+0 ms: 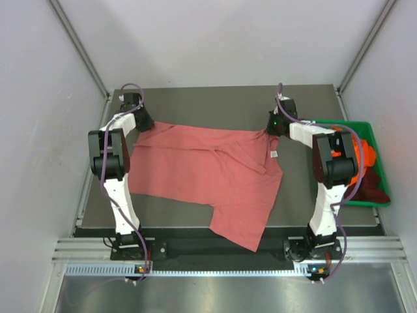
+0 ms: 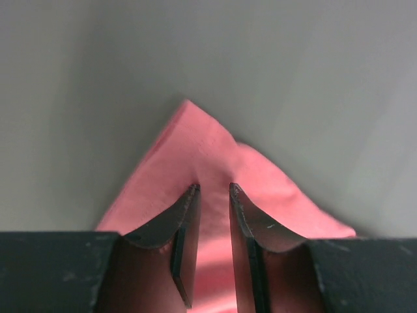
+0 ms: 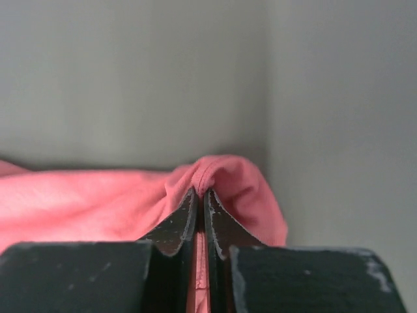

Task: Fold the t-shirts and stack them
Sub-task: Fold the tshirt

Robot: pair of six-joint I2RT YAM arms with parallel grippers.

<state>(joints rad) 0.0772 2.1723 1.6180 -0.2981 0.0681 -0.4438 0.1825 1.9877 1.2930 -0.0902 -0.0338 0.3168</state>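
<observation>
Right wrist view: right fingers (image 3: 179, 222) pinched shut on a hem fold of salmon-pink t-shirt (image 3: 98, 202), cloth trailing left of them. Left wrist view: left fingers (image 2: 184, 218) parted, shirt corner between and beyond the tips, grey tabletop (image 2: 313, 117) farther out.

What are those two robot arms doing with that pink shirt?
They are working on a salmon-pink t-shirt that lies spread out, a bit rumpled, on the table. The right gripper is pinched shut on its far right corner. The left gripper sits at the far left corner with cloth between its slightly parted fingers, so a firm grip isn't certain. Other shirts wait in the green bin.
</observation>
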